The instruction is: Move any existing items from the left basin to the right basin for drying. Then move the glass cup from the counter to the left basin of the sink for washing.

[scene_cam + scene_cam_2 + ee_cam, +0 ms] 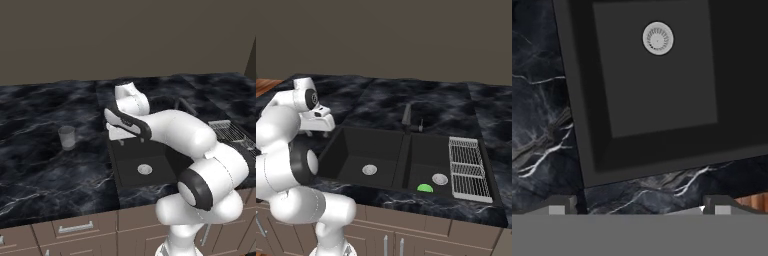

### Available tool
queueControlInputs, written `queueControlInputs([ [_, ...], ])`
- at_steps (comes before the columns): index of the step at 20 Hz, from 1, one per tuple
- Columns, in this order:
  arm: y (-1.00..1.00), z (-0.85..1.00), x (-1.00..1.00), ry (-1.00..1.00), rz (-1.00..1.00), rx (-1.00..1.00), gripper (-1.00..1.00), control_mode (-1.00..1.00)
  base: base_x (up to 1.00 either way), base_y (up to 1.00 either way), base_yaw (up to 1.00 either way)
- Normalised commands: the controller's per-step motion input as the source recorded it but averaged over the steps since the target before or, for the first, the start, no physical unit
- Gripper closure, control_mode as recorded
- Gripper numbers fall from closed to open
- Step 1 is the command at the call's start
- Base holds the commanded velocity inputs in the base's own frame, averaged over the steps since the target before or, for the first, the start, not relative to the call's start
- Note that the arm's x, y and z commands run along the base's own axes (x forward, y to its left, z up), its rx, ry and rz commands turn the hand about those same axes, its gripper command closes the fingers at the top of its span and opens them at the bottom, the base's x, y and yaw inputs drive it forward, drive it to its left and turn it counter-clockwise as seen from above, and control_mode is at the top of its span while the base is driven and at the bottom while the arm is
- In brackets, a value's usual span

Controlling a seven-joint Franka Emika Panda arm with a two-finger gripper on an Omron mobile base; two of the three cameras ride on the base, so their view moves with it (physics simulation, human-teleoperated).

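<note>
Left base view: glossy black marble worktop [45, 165] with thin white veins, set over beige cabinets [75, 230] with metal bar handles. Glass cup [67, 137], short, clear, greyish, cylindrical, no handle, upright on the worktop, well left of the sink [116, 165] and apart from it. Left basin [131, 176] matte black, rectangular, with round silver drain [144, 169] on its floor. White arm [175, 130] with dark joints stretched over the sink, covering most of the far half. Silver wire rack [231, 132] partly seen past the arm, at the right.

Right base view: both basins in full here. Left basin [356, 155] bare but for its drain [369, 170]. Right basin [428, 162], the half adjoining the wire rack [469, 169], holding a small bright green rounded lump [425, 188] near its front wall, just beside that basin's drain [440, 179] and about the same size. Dark curved faucet [407, 116] upright behind the divider between basins. Hand of the arm over the sink's left rim; fingers not made out in this view.

Hand view: looking down into the left basin [657, 100], matte, flat-floored, with sloped walls; ribbed silver drain [658, 38] near the top. Veined marble [542, 120] along the left side and the bottom. End effector [640, 209] with fingertips [557, 207] wide apart at the bottom edge, nothing between them.
</note>
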Motion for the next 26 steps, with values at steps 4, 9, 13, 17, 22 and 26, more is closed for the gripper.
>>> queueControlInputs([
  [4, 0.43, 0.01, 0.0, -0.08, 0.0, 0.0, -1.0, -1.0, 0.0, 0.0, 0.0],
  [9, 0.3, 0.01, 0.0, -0.14, 0.02, 0.0, -1.0, -1.0, 0.0, 0.0, 0.0],
  [13, 0.05, 0.0, 0.0, -0.2, 0.03, 0.0, -1.0, -1.0, 0.0, 0.0, 0.0],
  [17, 0.03, 0.0, 0.0, -0.16, 0.03, 0.0, -1.0, -1.0, 0.0, 0.0, 0.0],
  [22, 0.1, 0.03, 0.08, -0.09, 0.03, 0.0, -1.0, -1.0, 0.0, 0.0, 0.0],
  [26, 0.19, 0.05, 0.18, -0.06, 0.05, 0.0, -1.0, -1.0, 0.0, 0.0, 0.0],
])
